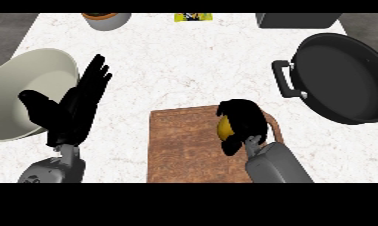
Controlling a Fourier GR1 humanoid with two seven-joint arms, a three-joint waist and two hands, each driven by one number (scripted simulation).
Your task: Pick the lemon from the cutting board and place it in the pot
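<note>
Closed round the lemon (224,128): the right hand (245,117), fingers curled over the fruit from above and from the right, leaving only a yellow sliver in sight at the hand's left side. Under both, the cutting board (184,145), with the lemon near its upper right corner, close to the top edge. Impossible to tell whether resting on the wood or just raised off it.

Up and to the right, the black pot (341,82), its far side cut by the view's right edge, its loop handle (285,78) turned left toward the board. Between the board's right edge and the pot's rim, a strip of open white tabletop (184,60), narrowest near the handle.

Beyond the board's top edge, a wide open stretch of tabletop up to the back edge. Along that back edge, well apart from the hand: a grey cup (107,19), a yellow packet (193,17) and a dark box (297,19).

At the view's left, open with fingers up: the left hand (74,107), overlapping the right rim of a white bowl (33,77), well apart from the board's left edge.
</note>
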